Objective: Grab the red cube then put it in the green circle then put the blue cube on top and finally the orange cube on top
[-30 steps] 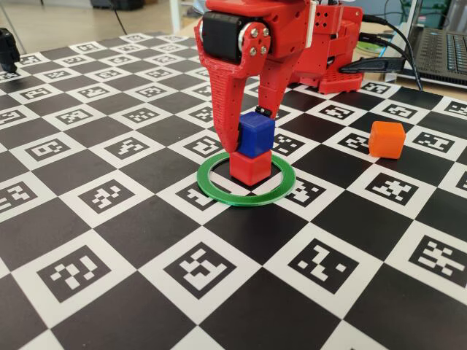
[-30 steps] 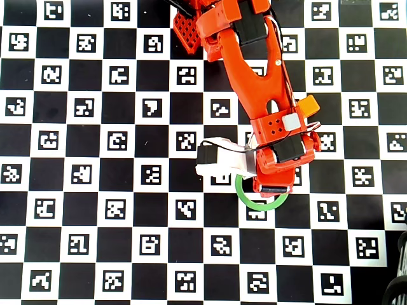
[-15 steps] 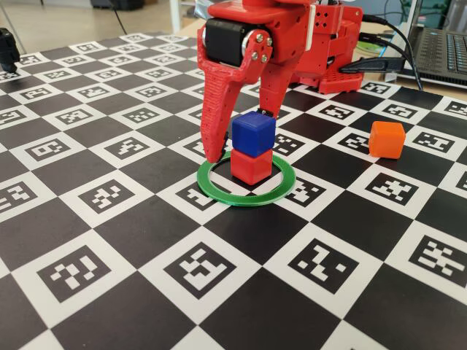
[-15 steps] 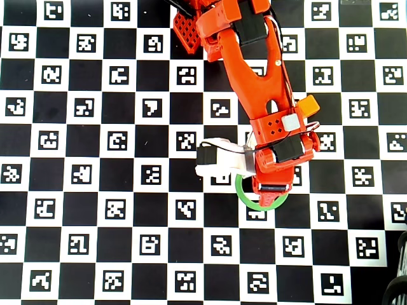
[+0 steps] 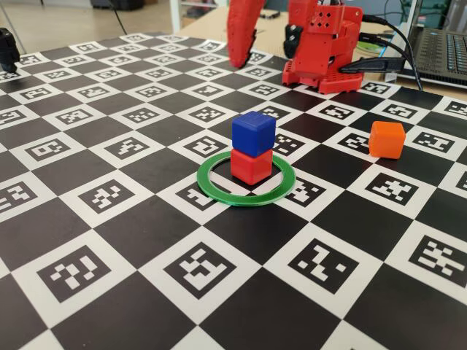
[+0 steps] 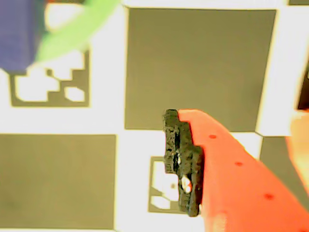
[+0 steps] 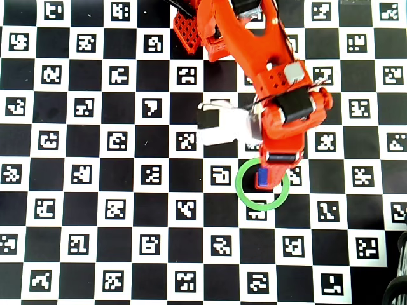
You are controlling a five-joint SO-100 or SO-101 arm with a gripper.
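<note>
Blue cube [image 5: 253,133] sits squarely on the red cube [image 5: 251,166], and the pair stands inside the green circle [image 5: 219,191] on the checkerboard table [image 5: 241,240], a little toward its far rim in the fixed view. That leaves, by my reading, only the last tier to place. The orange cube [image 5: 386,139] rests alone on the board, well apart from the stack and to its right in that view; the arm hides it from the overhead camera.

The gripper [image 5: 264,45] hangs high above the board close to the stack. Its two fingers stand visibly apart with nothing between them, so the jaws are spread and empty. In the wrist view one finger [image 6: 227,169] with its dark pad crosses the frame, with the blurred blue cube and part of the ring at the upper left corner.

The orange cube looks like small, stiff, matte plastic, so probably light and unlikely to deform under a squeeze. Its rounded edges suggest taking it across two opposite flat faces, near mid-height, rather than on the corners. The stack is unfastened and narrow, so a skewed grip or a sideways nudge on release could topple it
</note>
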